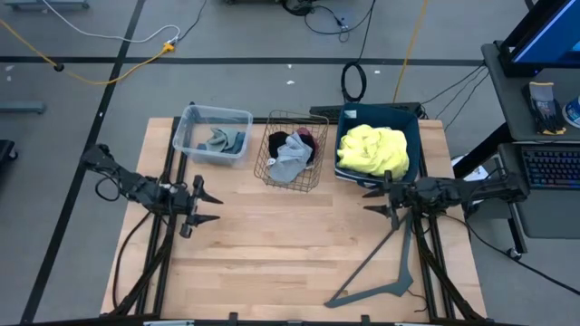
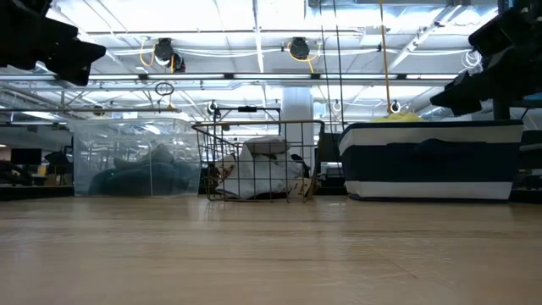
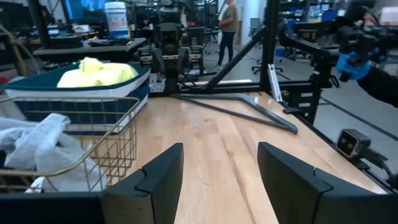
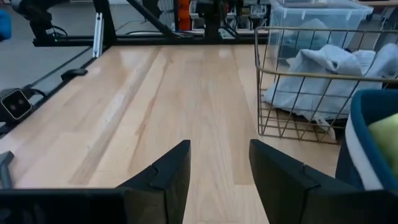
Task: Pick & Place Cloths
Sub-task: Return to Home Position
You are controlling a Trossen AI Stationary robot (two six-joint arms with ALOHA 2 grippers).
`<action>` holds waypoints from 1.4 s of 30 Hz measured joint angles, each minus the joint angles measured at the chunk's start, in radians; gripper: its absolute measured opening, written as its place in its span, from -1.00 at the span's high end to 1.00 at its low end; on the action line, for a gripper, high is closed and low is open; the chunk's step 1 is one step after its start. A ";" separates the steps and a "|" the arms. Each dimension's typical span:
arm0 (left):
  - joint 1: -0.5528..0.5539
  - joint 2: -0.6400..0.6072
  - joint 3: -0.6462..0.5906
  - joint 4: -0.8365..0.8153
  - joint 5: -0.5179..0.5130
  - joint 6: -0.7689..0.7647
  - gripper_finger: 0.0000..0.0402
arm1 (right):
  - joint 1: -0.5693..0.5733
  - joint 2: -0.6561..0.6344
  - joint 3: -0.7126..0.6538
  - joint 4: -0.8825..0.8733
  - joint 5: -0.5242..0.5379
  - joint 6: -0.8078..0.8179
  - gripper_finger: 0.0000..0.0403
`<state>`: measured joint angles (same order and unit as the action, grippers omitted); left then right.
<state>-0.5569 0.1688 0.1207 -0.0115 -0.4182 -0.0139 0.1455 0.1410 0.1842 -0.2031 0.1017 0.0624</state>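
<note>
Three containers stand in a row along the far edge of the tabletop (image 1: 272, 244), and all the cloths lie inside them. The clear tub (image 1: 217, 110), nearest the far left corner, holds a grey-green cloth (image 1: 222, 140). The wire basket (image 1: 268, 145) in the middle holds a light grey cloth (image 1: 288, 163), with a black cloth (image 1: 283, 140) and a maroon cloth (image 1: 306, 138) behind it. The blue bin (image 1: 414, 145), nearest the far right corner, is heaped with a yellow cloth (image 1: 373, 151).

The left gripper (image 1: 210, 206) hangs above the left part of the tabletop, on the near side of the clear tub, with its fingers part open and holding nothing. The right gripper (image 1: 368, 201) hangs on the near side of the blue bin, facing the left one; it is also part open and empty. The boards between them are bare.

A grey clothes hanger lies flat towards the near right corner.
</note>
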 joint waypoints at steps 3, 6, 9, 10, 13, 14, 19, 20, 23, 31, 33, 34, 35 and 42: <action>0.026 0.000 0.000 -0.009 -0.001 -0.007 -0.04 | 0.000 0.000 -0.024 0.013 0.001 0.000 0.23; 0.062 0.000 0.000 -0.009 0.007 0.003 -0.04 | 0.000 -0.001 -0.035 0.021 0.007 0.000 0.23; 0.100 0.000 0.000 -0.006 0.043 0.027 -0.04 | 0.000 0.000 -0.036 0.027 0.028 -0.013 0.23; 0.114 0.000 0.000 -0.002 0.056 0.032 -0.04 | 0.000 0.000 -0.036 0.029 0.027 -0.025 0.23; 0.162 0.000 0.000 -0.001 0.086 0.034 -0.04 | 0.000 -0.003 -0.037 0.037 0.030 -0.049 0.23; 0.179 0.000 0.000 -0.001 0.103 0.033 -0.04 | 0.000 -0.003 -0.037 0.038 0.034 -0.051 0.23; 0.260 0.000 0.000 0.012 0.203 0.027 -0.04 | 0.000 -0.003 -0.037 0.039 0.079 -0.066 0.23; 0.273 0.000 0.000 0.022 0.223 0.027 -0.04 | 0.000 -0.003 -0.038 0.043 0.080 -0.069 0.23; 0.309 0.000 0.000 0.051 0.286 0.027 -0.04 | 0.000 -0.003 -0.040 0.068 0.077 -0.075 0.23; 0.352 0.000 0.000 0.054 0.347 0.029 -0.04 | 0.000 -0.002 -0.041 0.061 -0.021 -0.092 0.23; 0.356 0.000 0.000 0.054 0.346 0.031 -0.04 | 0.000 -0.002 -0.041 0.061 -0.047 -0.113 0.23; 0.356 0.000 0.000 0.053 0.338 0.030 -0.04 | 0.000 -0.002 -0.041 0.061 -0.057 -0.123 0.23; 0.356 0.000 0.000 0.053 0.331 0.025 -0.04 | 0.000 -0.002 -0.041 0.061 -0.070 -0.129 0.23; 0.356 0.000 0.000 0.053 0.305 -0.051 -0.04 | 0.000 -0.002 -0.041 0.063 -0.079 -0.154 0.23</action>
<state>-0.2012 0.1688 0.1207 0.0414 -0.1127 -0.0647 0.1452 0.1387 0.1436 -0.1406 0.0227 -0.0915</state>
